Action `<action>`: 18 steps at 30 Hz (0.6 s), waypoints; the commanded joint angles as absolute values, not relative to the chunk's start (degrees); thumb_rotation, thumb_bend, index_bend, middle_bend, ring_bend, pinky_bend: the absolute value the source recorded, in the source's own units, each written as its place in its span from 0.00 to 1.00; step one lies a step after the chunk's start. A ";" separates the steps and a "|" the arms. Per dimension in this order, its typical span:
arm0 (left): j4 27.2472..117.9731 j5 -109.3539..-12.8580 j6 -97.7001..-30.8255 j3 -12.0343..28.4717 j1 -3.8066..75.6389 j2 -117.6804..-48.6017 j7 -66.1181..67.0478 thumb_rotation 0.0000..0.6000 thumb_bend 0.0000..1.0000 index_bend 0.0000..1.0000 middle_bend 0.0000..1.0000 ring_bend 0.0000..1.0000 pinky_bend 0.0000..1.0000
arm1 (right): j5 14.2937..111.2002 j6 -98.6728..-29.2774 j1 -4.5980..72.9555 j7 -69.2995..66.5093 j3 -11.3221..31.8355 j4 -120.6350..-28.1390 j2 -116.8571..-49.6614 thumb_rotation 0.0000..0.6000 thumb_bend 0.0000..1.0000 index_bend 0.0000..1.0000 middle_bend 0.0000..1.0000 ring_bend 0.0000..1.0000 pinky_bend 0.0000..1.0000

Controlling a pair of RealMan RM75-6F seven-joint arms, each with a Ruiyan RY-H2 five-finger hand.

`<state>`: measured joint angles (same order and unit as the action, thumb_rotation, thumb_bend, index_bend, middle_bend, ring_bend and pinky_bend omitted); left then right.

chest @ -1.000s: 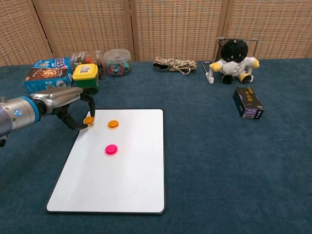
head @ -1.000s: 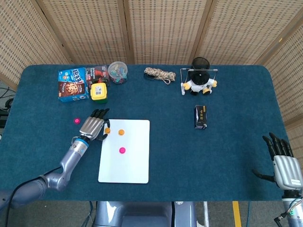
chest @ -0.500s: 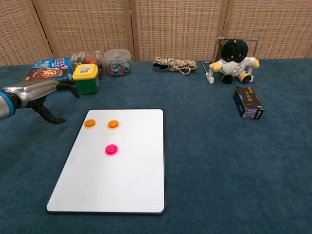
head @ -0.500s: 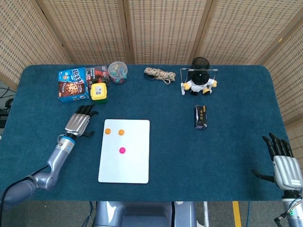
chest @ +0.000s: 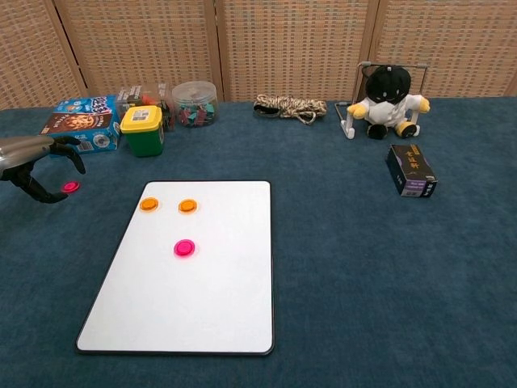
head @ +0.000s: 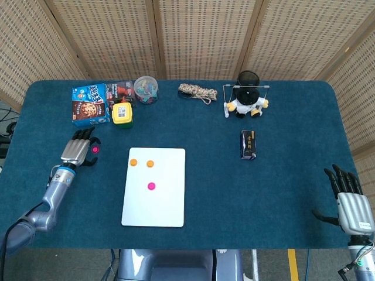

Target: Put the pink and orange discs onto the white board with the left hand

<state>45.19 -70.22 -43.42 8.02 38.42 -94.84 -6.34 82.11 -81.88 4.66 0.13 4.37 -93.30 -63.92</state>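
Discs first: four in total, two orange and two pink. Both orange discs (chest: 148, 204) (chest: 187, 206) sit side by side near the far-left corner of the white board (chest: 210, 307), and one pink disc (chest: 185, 248) lies a bit closer to the middle of it. So three are on the board. The other pink disc (chest: 71, 187) is off it, on the blue tablecloth (chest: 363, 283) to the left, just beside the left hand (head: 75, 151). That hand hangs over the cloth with its fingers curled and apart, thumb and fingers either side of the loose pink disc, holding nothing as far as I can see. The right hand (head: 351, 202) hovers at the near right edge, well apart from everything, fingers spread and empty.

Along the back: two snack boxes (head: 89, 104), one yellow-lidded green tub (chest: 142, 129), one clear jar of clips (chest: 195, 103), one rope bundle (chest: 288, 106), one plush toy (chest: 386, 93), plus one small dark box (chest: 410, 170).
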 commanded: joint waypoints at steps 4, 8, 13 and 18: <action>42.06 -71.04 -42.33 8.15 39.33 -96.23 -7.39 1.00 0.36 0.31 0.00 0.00 0.00 | 82.01 -81.76 4.69 0.18 4.38 -93.38 -63.86 1.00 0.00 0.00 0.00 0.00 0.00; 40.44 -71.09 -41.61 8.15 39.58 -96.98 -7.37 1.00 0.36 0.31 0.00 0.00 0.00 | 81.99 -81.70 4.71 0.08 4.39 -93.38 -63.82 1.00 0.00 0.00 0.00 0.00 0.00; 38.30 -70.78 -40.41 8.24 39.57 -97.81 -7.67 1.00 0.36 0.32 0.00 0.00 0.00 | 81.96 -81.63 4.72 0.07 4.37 -93.38 -63.77 1.00 0.00 0.00 0.00 0.00 0.00; 36.47 -71.31 -39.72 8.24 40.01 -98.65 -8.51 1.00 0.36 0.32 0.00 0.00 0.00 | 81.76 -81.41 4.78 0.39 4.36 -93.52 -63.74 1.00 0.00 0.00 0.00 0.00 0.00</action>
<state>36.64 -71.19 -39.86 8.24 39.89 -98.50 -8.37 81.76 -81.42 4.78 0.37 4.36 -93.52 -63.74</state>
